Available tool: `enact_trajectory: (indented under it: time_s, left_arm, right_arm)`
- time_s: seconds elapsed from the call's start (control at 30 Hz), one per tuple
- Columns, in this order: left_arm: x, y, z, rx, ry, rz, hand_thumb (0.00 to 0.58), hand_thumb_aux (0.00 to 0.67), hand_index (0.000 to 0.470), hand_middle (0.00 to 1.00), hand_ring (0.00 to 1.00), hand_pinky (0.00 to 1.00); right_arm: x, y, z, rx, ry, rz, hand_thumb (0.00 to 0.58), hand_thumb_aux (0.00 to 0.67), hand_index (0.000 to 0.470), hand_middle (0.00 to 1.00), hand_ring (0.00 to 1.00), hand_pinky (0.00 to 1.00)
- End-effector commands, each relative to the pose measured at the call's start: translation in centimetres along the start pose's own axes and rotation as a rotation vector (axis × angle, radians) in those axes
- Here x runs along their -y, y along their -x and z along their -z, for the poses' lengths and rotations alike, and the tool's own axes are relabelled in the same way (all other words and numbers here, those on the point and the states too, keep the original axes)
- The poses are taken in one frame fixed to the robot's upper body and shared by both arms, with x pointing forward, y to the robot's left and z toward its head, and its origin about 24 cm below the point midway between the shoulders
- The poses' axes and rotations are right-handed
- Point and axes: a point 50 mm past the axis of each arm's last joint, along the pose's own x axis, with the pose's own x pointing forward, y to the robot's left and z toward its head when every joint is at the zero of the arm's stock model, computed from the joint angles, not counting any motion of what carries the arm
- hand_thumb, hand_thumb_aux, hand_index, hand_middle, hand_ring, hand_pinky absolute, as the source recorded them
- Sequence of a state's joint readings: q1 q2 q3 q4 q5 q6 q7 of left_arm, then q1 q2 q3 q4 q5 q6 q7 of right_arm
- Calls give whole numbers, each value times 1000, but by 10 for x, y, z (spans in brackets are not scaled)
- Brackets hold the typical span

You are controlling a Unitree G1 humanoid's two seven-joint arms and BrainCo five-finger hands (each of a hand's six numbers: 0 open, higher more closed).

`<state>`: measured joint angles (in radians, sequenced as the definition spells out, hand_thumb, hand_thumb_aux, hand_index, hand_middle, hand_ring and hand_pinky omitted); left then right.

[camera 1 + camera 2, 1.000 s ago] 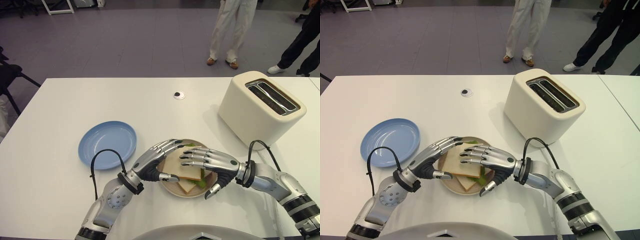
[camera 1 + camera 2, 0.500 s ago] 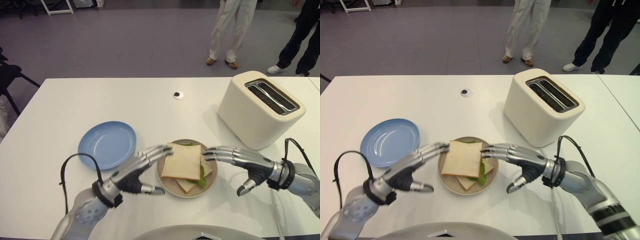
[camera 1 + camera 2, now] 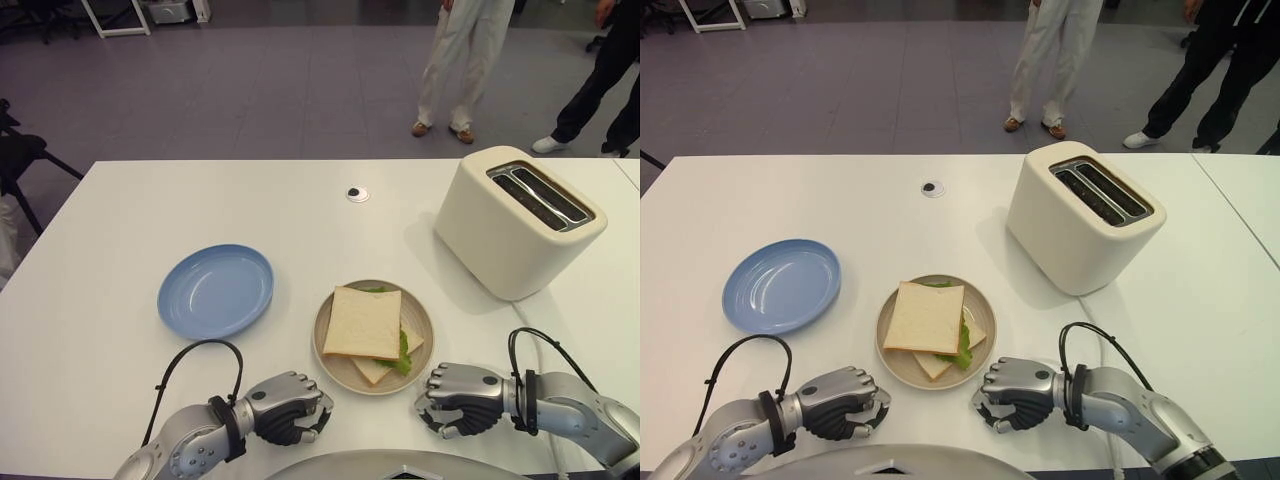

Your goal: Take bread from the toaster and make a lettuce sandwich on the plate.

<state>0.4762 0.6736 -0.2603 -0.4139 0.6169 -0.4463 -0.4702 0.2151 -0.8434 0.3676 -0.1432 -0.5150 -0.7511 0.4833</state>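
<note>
In the left eye view, the sandwich (image 3: 365, 330) lies on a round beige plate (image 3: 427, 330) near the front middle of the white counter (image 3: 120, 220). Its top bread slice (image 3: 362, 321) sits a little turned on the lower slice (image 3: 373, 371), and green lettuce (image 3: 403, 349) comes out between them on the right side. The left hand (image 3: 285, 407) rests on the counter in front of the plate and to its left, apart from it. Its fingers are curled into a fist and there is nothing inside. The right hand (image 3: 462, 398) is at the front right of the plate, close to the rim but not touching it. It is also closed in a fist and grips nothing. A black cable (image 3: 200, 365) makes a loop at the left wrist.

In the right eye view, the cream toaster (image 3: 1080, 235) stands upright behind the plate and to its right, well apart from both hands, with its two slots (image 3: 1102, 192) facing up. A blue plate (image 3: 780, 286) lies to the left of the beige one, just beside it, with a narrow strip of counter between them. A small dark round cap (image 3: 931, 187) sits in the counter surface further back, near the middle. Both fists are at the near edge, one on each side of the sandwich.
</note>
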Motion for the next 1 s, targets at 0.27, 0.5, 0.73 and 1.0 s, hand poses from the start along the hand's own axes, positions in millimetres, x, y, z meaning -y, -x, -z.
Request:
enact_trajectory:
  time_s: [0.27, 0.5, 0.73, 1.0]
  left_arm:
    - [-5, -39, 23, -115, -109, -142, 580, 670, 470, 1000, 1000, 1000]
    - [-35, -54, 50, -193, -138, -272, 580, 670, 470, 1000, 1000, 1000]
    - [-59, -66, 66, -189, -172, -323, 580, 670, 470, 1000, 1000, 1000]
    - [-56, -25, 35, -87, 37, -500, 536, 486, 341, 961, 961, 961]
  right_arm:
    - [-1, -33, 38, -168, 9, -11, 580, 670, 470, 1000, 1000, 1000]
    - [23, -50, 63, -227, -50, 125, 580, 670, 470, 1000, 1000, 1000]
    - [35, -57, 74, -258, -53, 227, 580, 670, 470, 1000, 1000, 1000]
    - [59, -7, 47, -171, -31, 567, 517, 449, 315, 949, 949, 949]
